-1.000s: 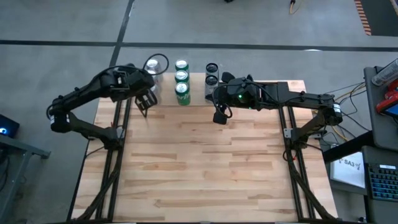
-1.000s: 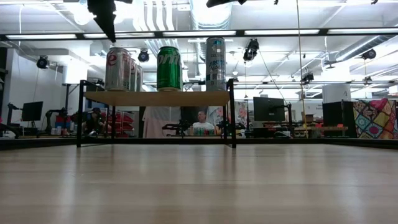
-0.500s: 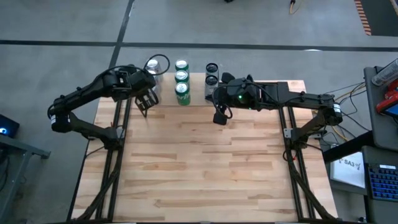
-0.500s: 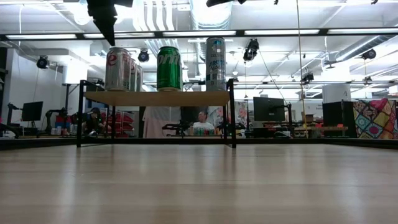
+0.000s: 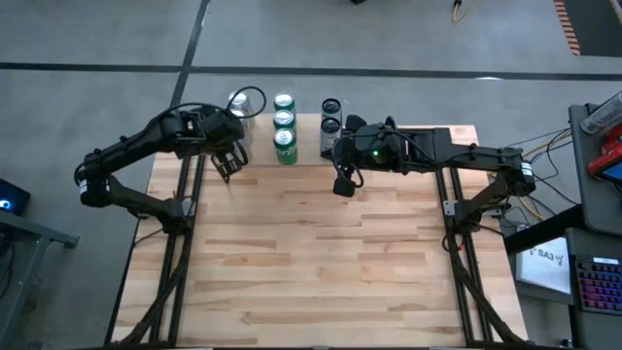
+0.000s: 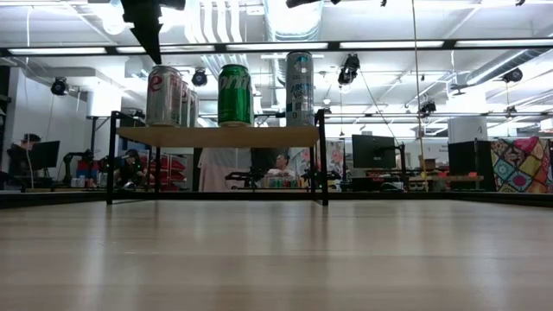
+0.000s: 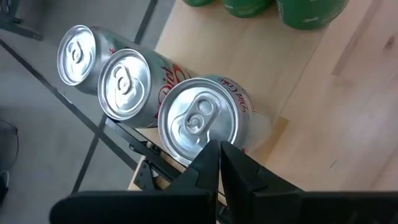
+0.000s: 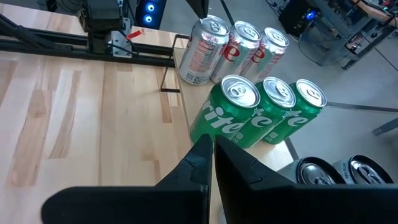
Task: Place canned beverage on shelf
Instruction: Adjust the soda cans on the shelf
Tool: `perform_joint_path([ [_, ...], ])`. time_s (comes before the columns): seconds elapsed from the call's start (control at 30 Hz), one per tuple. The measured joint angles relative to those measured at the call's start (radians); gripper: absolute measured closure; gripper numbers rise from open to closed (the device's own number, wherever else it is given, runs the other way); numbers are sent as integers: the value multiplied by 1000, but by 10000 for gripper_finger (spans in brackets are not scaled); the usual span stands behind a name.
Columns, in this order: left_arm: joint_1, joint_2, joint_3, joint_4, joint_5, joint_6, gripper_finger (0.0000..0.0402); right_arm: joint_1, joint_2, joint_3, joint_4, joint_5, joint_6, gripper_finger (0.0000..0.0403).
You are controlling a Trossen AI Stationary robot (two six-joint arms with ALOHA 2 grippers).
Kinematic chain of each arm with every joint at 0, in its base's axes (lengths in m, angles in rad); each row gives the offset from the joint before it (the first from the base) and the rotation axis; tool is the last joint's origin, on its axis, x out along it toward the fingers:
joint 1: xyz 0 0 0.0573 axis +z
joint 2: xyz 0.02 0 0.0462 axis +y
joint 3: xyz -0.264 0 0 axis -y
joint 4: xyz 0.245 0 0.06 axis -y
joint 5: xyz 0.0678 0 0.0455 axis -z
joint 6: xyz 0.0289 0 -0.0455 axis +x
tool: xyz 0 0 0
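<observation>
Wooden table (image 5: 330, 253), shelf (image 6: 218, 136), bright workshop

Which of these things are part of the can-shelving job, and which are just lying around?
Part of the job:
- small light-wood shelf on thin black legs
- three silver-and-red soda cans
- three green soda cans
- two dark-topped cans
- left claw and right claw, both shut and empty

Just lying about:
- keyboard beside the table
- monitors in the room behind

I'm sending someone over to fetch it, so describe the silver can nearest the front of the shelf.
Find the small raised shelf at the table's far edge. On it are three rows of cans; take the silver row at the left arm's end. The front silver can is nearest the table's open middle, beside the green cans.
</observation>
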Motion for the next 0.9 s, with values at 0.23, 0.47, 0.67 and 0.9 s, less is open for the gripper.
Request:
perform_joint_path([
  [0.23, 17, -2, 13, 17, -4, 71, 402, 0, 0, 0, 0, 0, 0, 394],
  [0.47, 58, 0, 11, 1, -8, 74, 402, 0, 0, 0, 0, 0, 0, 394],
  [0.67, 59, 0, 11, 1, -8, 73, 402, 0, 0, 0, -1, 0, 0, 394],
  [0.9, 59, 0, 11, 3, -8, 70, 402, 3, 0, 0, -1, 0, 0, 394],
])
